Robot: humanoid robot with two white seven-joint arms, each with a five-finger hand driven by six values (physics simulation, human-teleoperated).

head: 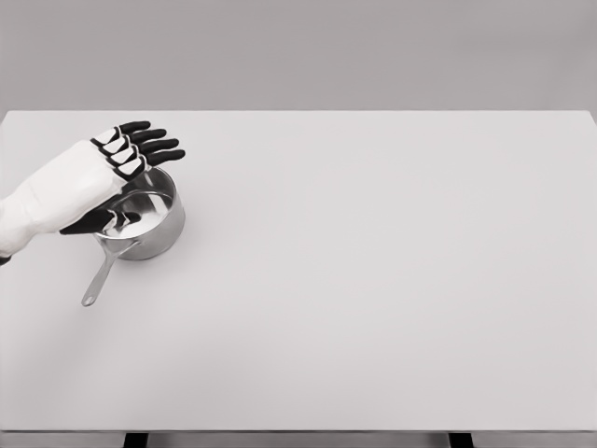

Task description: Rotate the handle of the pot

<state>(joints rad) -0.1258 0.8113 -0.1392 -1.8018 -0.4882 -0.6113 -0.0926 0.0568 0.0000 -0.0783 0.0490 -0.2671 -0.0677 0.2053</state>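
- The pot stood upright on the left part of the bench, a small shiny steel saucepan with its mouth open to the camera.
- Its handle ran from the near-left side of the rim down and to the left, toward the near-left of the bench, the tip lying free on the surface.
- The left hand came in from the picture's left edge and hung over the far-left side of the pot, covering part of the rim.
- Its four dark fingers were stretched out straight and slightly fanned, pointing right, above and beyond the far rim; they gripped nothing.
- The thumb lay lower, reaching across the near-left of the pot's mouth close to where the handle joined; whether it touched the rim could not be told.
- The handle itself was well clear of the hand, with nothing closed around it.
- The pot sat near the left edge of the bench, set back from the near edge and somewhat closer to the far edge.
- To the right of the pot the white bench top ran wide and flat to its right edge.
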